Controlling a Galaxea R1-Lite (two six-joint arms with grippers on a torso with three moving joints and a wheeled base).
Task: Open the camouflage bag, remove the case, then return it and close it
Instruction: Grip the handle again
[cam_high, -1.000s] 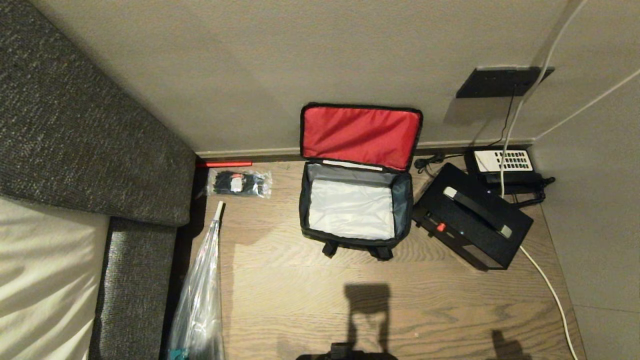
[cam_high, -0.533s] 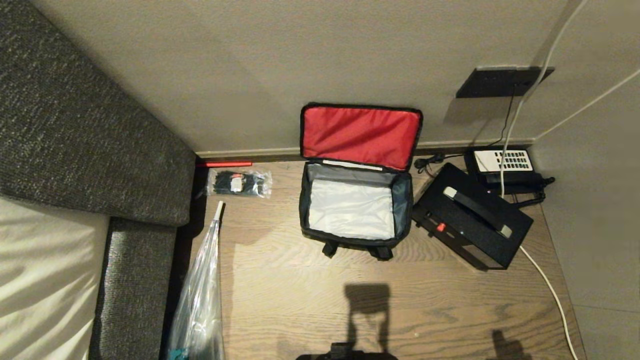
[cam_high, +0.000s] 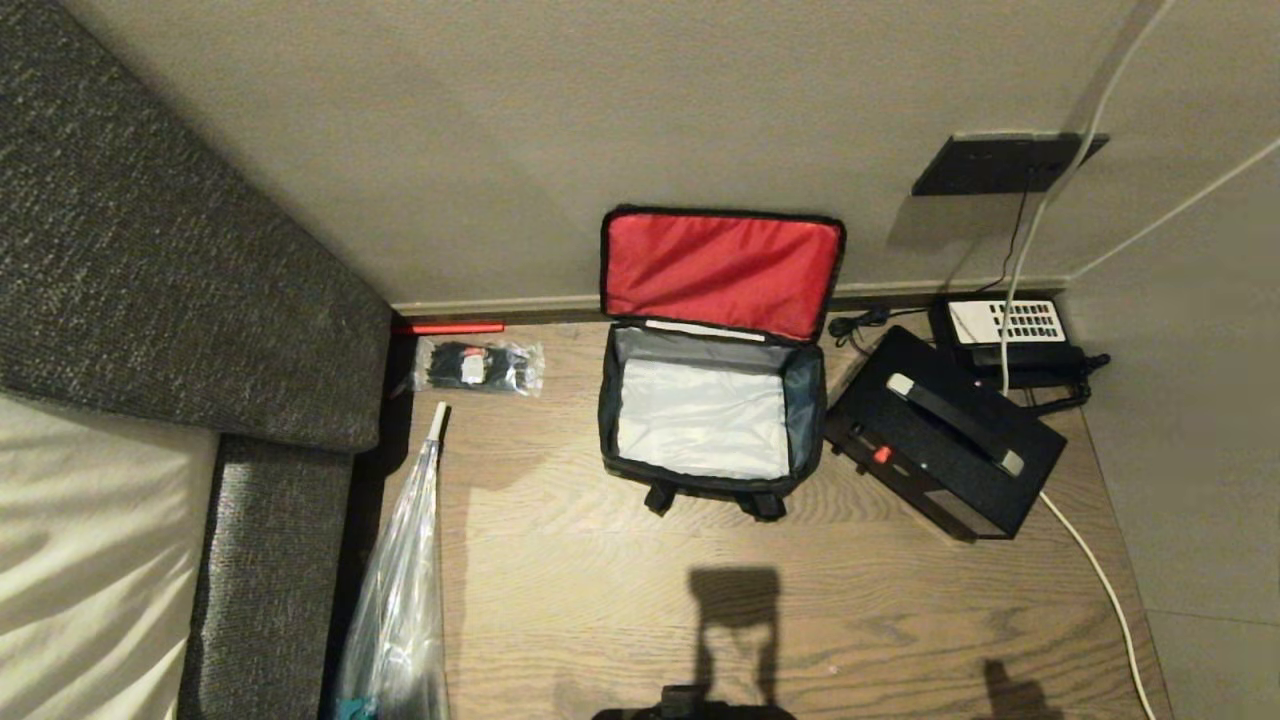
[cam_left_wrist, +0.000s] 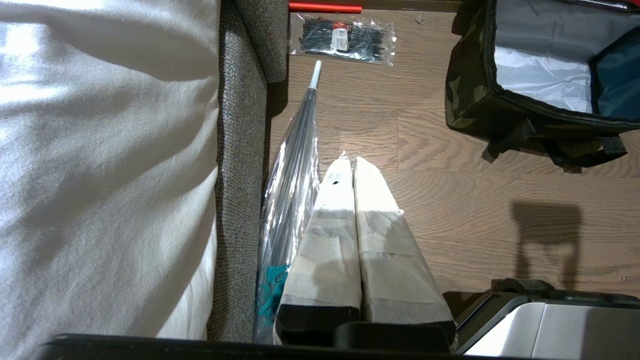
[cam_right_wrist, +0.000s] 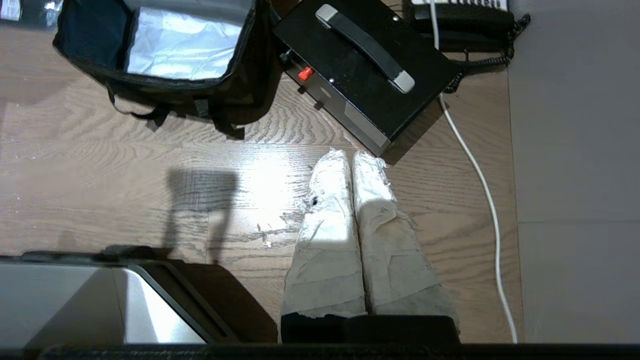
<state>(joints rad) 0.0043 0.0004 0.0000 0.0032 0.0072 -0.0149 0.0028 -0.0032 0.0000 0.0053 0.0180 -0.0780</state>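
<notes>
The camouflage bag stands open on the wooden floor by the wall, its red-lined lid leaning back and a silver lining showing inside. Its camouflage side shows in the left wrist view, its dark front wall in the right wrist view. The black case lies outside the bag, just to its right, with a grey-tipped handle and a small red tab. My left gripper is shut and empty, parked above the floor near the sofa. My right gripper is shut and empty, hanging short of the case's near corner.
A dark sofa with a white cushion fills the left. A clear-wrapped umbrella and a packet of black ties lie beside it. A desk telephone sits behind the case, and a white cable runs along the right.
</notes>
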